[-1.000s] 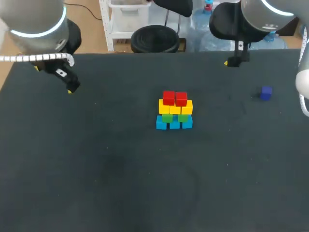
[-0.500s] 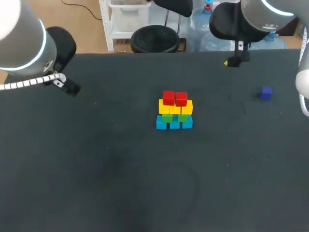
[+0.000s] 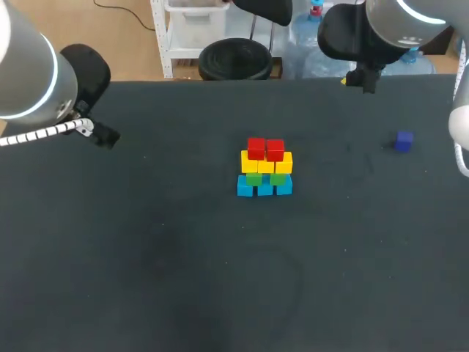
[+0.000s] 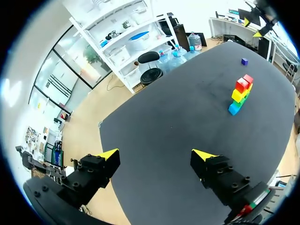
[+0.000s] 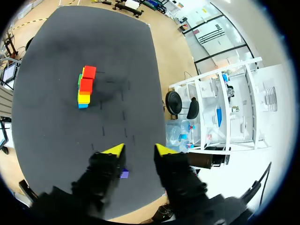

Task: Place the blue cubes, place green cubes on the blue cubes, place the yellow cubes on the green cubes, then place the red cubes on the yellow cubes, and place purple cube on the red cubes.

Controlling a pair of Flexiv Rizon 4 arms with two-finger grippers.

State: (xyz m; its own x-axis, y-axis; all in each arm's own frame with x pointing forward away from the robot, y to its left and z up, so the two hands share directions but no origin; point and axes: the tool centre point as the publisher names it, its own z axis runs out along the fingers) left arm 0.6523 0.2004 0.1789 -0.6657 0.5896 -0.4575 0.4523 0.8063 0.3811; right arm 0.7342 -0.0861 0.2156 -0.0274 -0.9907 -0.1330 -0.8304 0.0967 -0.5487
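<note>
In the head view, the black table (image 3: 183,279) is carrying a small stepped stack at its middle. Three blue cubes (image 3: 264,188) are forming the bottom row, with two green cubes (image 3: 264,178) sitting on them. Three yellow cubes (image 3: 266,162) are resting on the green ones, and two red cubes (image 3: 265,149) are topping the stack. The purple cube (image 3: 404,141) is lying alone on the table, well apart to the right of the stack. The left gripper (image 3: 102,136) is hanging over the far left of the table. The right gripper (image 3: 360,79) is hanging over the far edge, right of the middle. Neither is touching a cube.

In the left wrist view, the left gripper (image 4: 155,154) is holding its fingers wide apart, with nothing but bare table between them. The stack is standing far ahead of it, red cubes (image 4: 244,83) uppermost, and the purple cube (image 4: 244,61) is lying beyond that.

In the right wrist view, the right gripper (image 5: 139,150) is closing its fingers, gripping nothing. The purple cube (image 5: 124,174) is lying on the table under it, showing in the gap just beside one finger. The stack is standing well ahead, with the red cubes (image 5: 87,78) showing above the yellow cubes (image 5: 84,97).
</note>
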